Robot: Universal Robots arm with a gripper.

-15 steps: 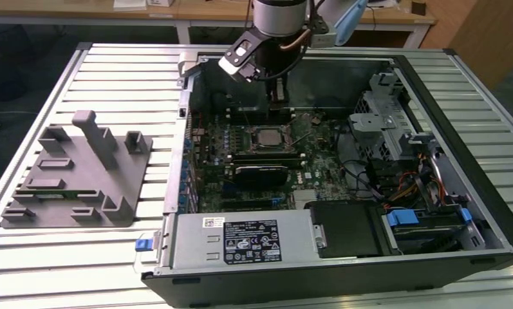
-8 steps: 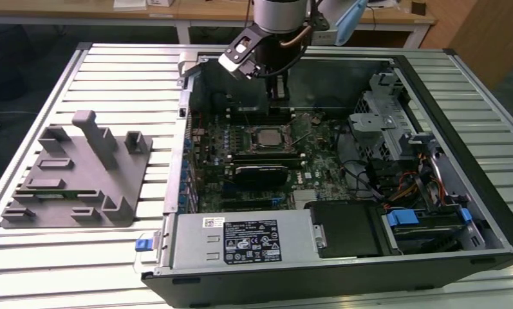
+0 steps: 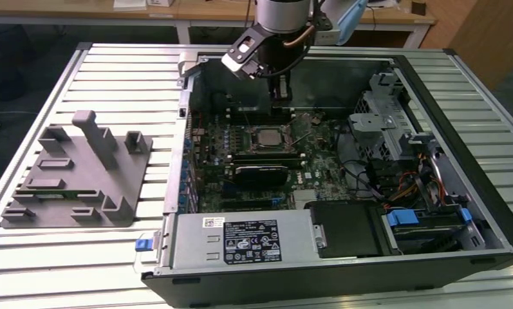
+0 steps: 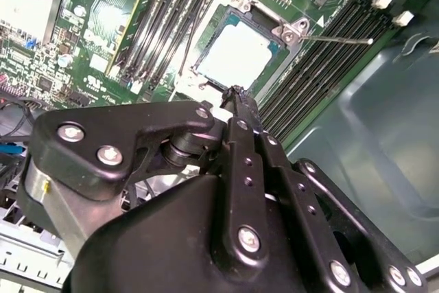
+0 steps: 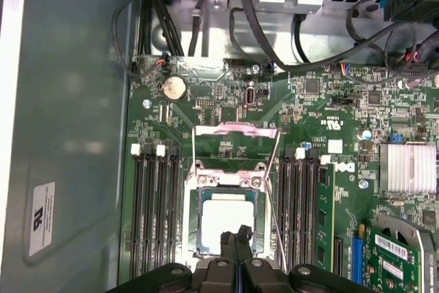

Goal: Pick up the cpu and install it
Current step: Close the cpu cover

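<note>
Here, in the exterior view, a slatted metal desk (image 3: 110, 71), with light wooden furniture (image 3: 213, 14) behind it, carries one grey fixture tray (image 3: 76, 174) and one open computer case (image 3: 325, 283). The case's motherboard (image 3: 325, 170) holds the cpu (image 3: 263, 136) in its socket, and the end effector (image 3: 279, 106) hangs near it. In the second wrist view the end effector (image 4: 236, 92) has its fingers pressed together on nothing, tips close by the cpu (image 4: 233, 60). In the first wrist view the cpu (image 5: 226, 217) lies seated between two banks of memory slots (image 5: 154, 204), one coin cell (image 5: 175, 88) farther along the board.

Gripper (image 3: 279, 98) near cpu (image 3: 268, 137), inside open computer case (image 3: 325, 278).
</note>
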